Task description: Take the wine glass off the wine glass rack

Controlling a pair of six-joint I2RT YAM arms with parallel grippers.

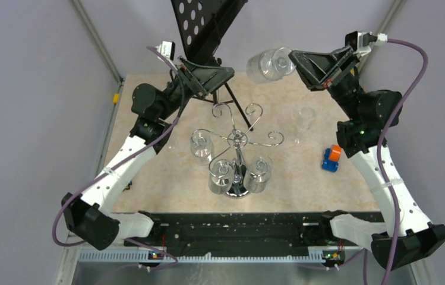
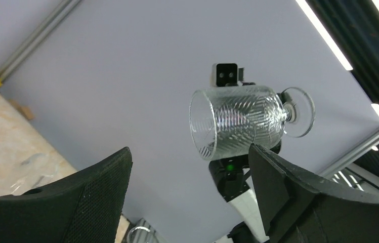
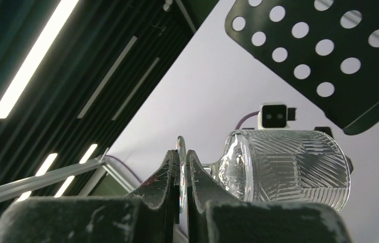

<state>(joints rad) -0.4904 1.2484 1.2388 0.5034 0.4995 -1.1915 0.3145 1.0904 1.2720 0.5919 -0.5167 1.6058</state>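
Observation:
My right gripper (image 1: pixel 296 62) is shut on the round foot of a cut-pattern wine glass (image 1: pixel 269 64) and holds it sideways high over the table's far side; in the right wrist view the foot sits pinched between the fingertips (image 3: pixel 183 169) with the bowl (image 3: pixel 288 167) to the right. The chrome wine glass rack (image 1: pixel 237 142) stands mid-table with three glasses (image 1: pixel 223 175) hanging from its scroll arms. My left gripper (image 1: pixel 223 76) is open and empty, raised near the music stand; the held glass (image 2: pixel 240 121) shows beyond its fingers.
A black perforated music stand (image 1: pixel 205 27) on a tripod stands at the back centre. A clear upright glass (image 1: pixel 306 122) and an orange-and-blue block (image 1: pixel 331 158) sit on the right of the marbled table (image 1: pixel 148 196).

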